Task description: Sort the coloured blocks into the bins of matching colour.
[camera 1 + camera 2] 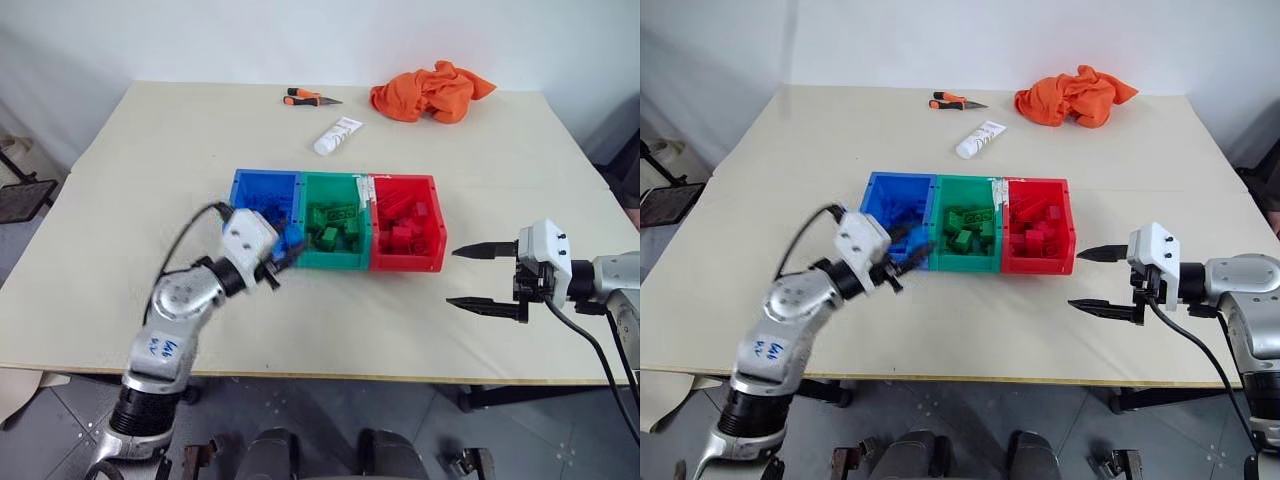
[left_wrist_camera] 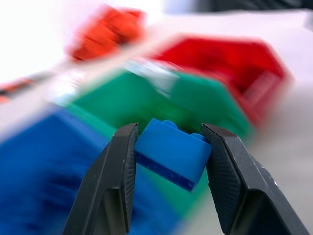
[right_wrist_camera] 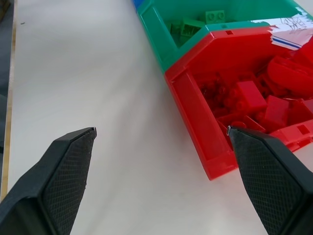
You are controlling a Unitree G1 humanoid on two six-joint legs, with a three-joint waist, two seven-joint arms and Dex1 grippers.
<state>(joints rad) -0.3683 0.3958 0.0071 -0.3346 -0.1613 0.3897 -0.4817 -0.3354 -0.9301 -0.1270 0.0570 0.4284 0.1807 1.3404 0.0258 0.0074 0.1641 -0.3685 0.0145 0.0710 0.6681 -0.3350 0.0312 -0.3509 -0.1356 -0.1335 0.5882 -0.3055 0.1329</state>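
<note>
Blue block [image 2: 172, 152]: clamped between the two black fingers of the left gripper [image 1: 283, 255], carried in the air at the near edge of the bins; its long axis runs across from one finger to the other, studs facing away from the wrist.
Left gripper: closed on the blue block, at the near front of the bins about where the blue and green boxes join, pointing away from the robot and a little to its right.
Key relation: the blue bin [image 1: 252, 191] lies just beyond the block and slightly to the robot's left; the green bin [image 1: 312, 185] lies just beyond it and slightly to the right. My judgement is that the release must land left of the dividing wall, or the block drops among the green ones.
Nearer arm: the left, already at the bins with the block; the right stands well apart from the blue bin.
Right gripper [image 1: 486, 278]: fingers wide apart, empty, hovering above the table [image 1: 150, 160] to the right of the red bin [image 1: 433, 212], pointing toward it.
Bins' contents: each holds blocks of its own colour; I see no loose block on the table.
Farther back: a white tube [image 1: 337, 135], an orange-handled tool [image 1: 311, 98] and an orange cloth [image 1: 432, 91], all well beyond the bins.
</note>
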